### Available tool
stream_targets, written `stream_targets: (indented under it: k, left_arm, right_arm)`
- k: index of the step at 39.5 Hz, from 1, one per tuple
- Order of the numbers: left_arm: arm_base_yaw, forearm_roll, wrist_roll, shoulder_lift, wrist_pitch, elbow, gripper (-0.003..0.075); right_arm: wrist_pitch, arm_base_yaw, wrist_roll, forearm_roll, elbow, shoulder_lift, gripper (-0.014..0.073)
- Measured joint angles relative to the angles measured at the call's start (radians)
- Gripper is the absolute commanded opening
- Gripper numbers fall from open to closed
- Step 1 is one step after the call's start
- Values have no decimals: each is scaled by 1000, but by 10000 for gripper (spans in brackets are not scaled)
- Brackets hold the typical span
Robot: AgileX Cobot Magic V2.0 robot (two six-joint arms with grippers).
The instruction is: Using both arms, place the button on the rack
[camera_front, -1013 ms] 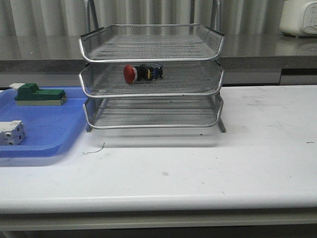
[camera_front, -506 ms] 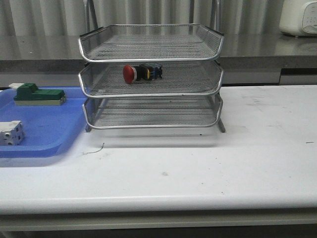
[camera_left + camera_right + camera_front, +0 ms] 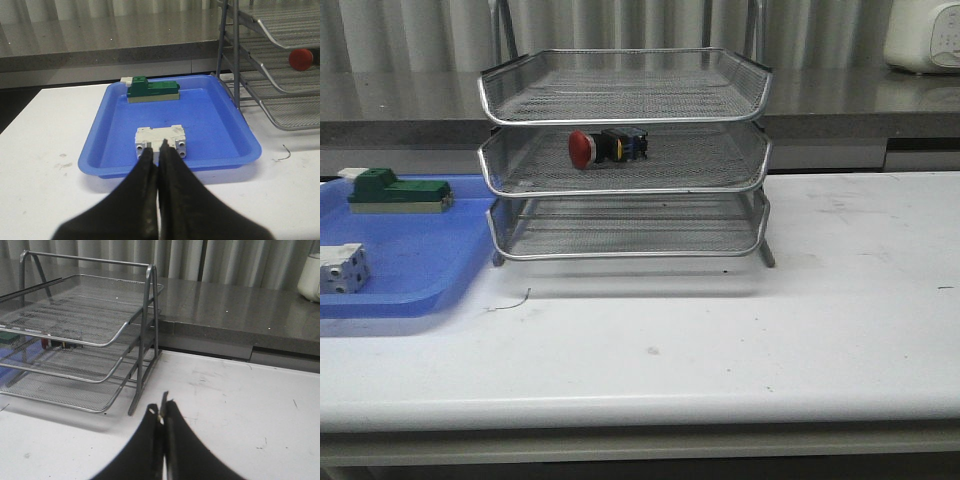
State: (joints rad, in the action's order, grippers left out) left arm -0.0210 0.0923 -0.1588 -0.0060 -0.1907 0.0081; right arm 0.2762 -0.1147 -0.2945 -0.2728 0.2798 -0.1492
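Hovering above the white tabletop (image 3: 740,350), the left end effector (image 3: 158,155) has fingers pressed together, holding nothing, with the white cube (image 3: 160,140) in the blue tray (image 3: 227,125) just beyond its tips. Right end effector (image 3: 163,412) likewise closed and empty, rack (image 3: 625,150) at its 10 o'clock. Button (image 3: 608,147) lies on its side on the rack's middle tier, red head toward 9 o'clock. Green block (image 3: 398,192) sits at the tray's far edge. Grey counter (image 3: 840,100) and pale curtain (image 3: 410,35) behind.
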Motion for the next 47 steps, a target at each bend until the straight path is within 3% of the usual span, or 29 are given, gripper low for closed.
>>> stream_targets:
  k: [11,22,32,47]
  left_arm:
    - [0,0,0,0,0,0,-19]
    - [0,0,0,0,0,0,-19]
    - [0,0,0,0,1,0,-19]
    - [0,0,0,0,3,0,-19]
  right_arm:
    - [-12,0,9,9,-41,15,-111]
    - [-53,14,216,183,-195,131,-111]
    - [-62,80,231,190,-306,159,-111]
    - [-19,80,233,190,-309,159,-111]
